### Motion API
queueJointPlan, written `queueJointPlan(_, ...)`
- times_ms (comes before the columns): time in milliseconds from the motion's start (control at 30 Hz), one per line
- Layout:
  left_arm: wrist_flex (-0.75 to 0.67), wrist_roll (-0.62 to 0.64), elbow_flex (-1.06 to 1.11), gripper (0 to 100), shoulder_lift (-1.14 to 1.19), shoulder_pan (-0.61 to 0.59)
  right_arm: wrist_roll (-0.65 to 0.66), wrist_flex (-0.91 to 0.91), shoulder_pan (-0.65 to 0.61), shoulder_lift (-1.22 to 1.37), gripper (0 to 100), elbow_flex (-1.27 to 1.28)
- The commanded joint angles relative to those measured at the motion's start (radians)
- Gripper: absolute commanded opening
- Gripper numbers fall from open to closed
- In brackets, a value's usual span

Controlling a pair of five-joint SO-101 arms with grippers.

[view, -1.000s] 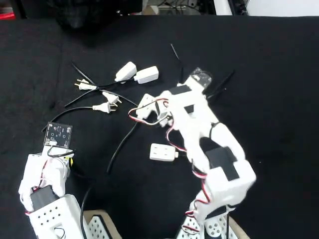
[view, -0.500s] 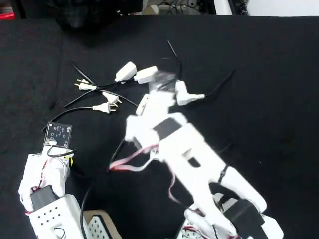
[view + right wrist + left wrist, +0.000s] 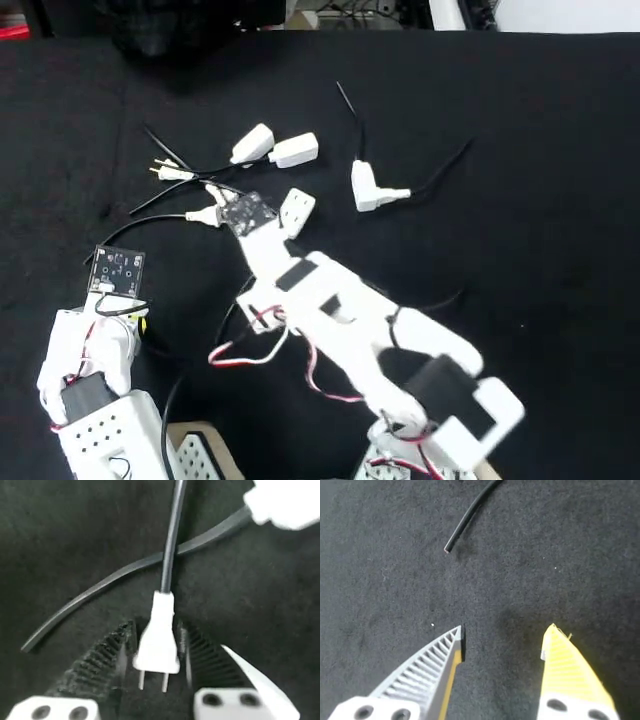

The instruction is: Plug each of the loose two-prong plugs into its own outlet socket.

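Swung across from mid-table, the right gripper [image 3: 155, 628] now straddles a white two-prong plug [image 3: 158, 652] on a black cord [image 3: 170, 540] lying on the black cloth [image 3: 60, 540], jaws apart and not yet pinching, so a pick-up seems next; the left gripper [image 3: 506, 630] gapes empty.

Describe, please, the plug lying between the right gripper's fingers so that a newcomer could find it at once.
On the black table, look left of centre at the tangle of black cords with three small white plugs. The one you want is the plug nearest the arms' bases, flat and white, straddled by the right gripper; its two neighbours lie free.
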Motion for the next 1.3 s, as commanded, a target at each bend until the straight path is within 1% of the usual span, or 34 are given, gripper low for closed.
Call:
queueJointPlan(0,0.002,0.003,0.021,25,-0.012,0.004,0.014,0.13,-0.009,0.081,15.5,-0.186)
queueJointPlan(133,0.002,0.003,0.021,25,-0.012,0.005,0.037,0.296,-0.006,0.051,15.6,-0.297)
queueJointPlan(267,0.002,0.003,0.021,25,-0.012,0.005,0.169,0.387,-0.011,0.044,15.6,-0.329)
queueJointPlan(333,0.002,0.003,0.021,25,-0.012,0.005,0.199,0.416,-0.018,0.041,15.6,-0.335)
queueJointPlan(533,0.002,0.002,0.021,25,-0.012,0.005,0.192,0.422,-0.078,0.045,15.2,-0.332)
queueJointPlan(600,0.002,0.002,0.021,25,-0.012,0.005,0.16,0.419,-0.091,0.045,15.2,-0.335)
queueJointPlan(767,0.002,0.002,0.021,25,-0.012,0.005,0.141,0.385,-0.08,0.047,15.2,-0.329)
queueJointPlan(900,0.002,0.002,0.021,25,-0.012,0.005,0.141,0.384,-0.054,0.047,15.2,-0.335)
queueJointPlan(1067,0.002,0.002,0.021,25,-0.012,0.005,0.14,0.385,-0.055,0.048,15.2,-0.348)
queueJointPlan(1200,0.002,0.003,0.021,25,-0.012,0.004,0.071,0.347,-0.051,0.096,15.2,-0.361)
queueJointPlan(1267,0.002,0.003,0.021,25,-0.012,0.002,0.06,0.331,-0.055,0.148,15.2,-0.369)
